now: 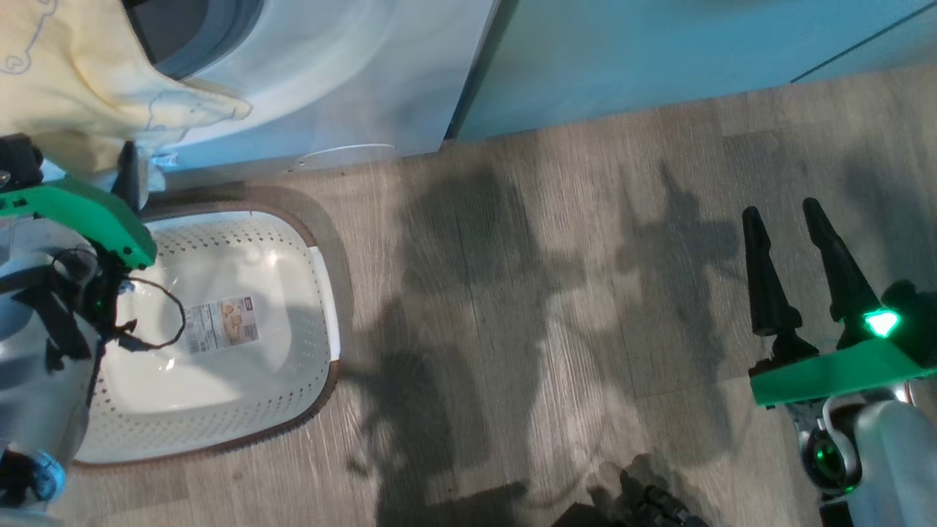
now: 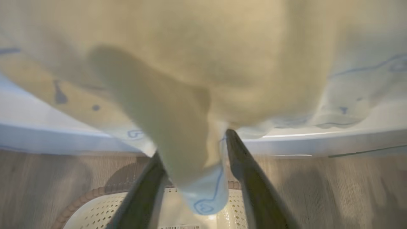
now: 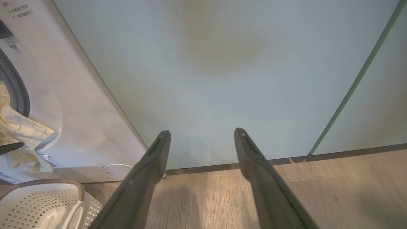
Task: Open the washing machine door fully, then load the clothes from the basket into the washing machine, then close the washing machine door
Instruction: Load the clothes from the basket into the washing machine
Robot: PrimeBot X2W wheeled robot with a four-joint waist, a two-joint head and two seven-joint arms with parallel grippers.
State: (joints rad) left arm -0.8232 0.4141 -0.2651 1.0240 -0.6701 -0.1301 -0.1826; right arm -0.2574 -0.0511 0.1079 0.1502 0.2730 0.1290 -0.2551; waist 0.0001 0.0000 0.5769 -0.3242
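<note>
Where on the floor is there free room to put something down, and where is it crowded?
The wide strip of wood floor between the basket and the right tool is bare, up to the teal cabinet. Crowded: the washing machine mouth, where the clothes hang over the left tool by the basket's far edge.

Soft cloth clothes point(image 1: 66, 80), perforated plastic basket point(image 1: 293, 380), wood-grain floor point(image 1: 549, 293)

Teal cabinets point(image 1: 659, 58), wood floor point(image 1: 549, 293)
</note>
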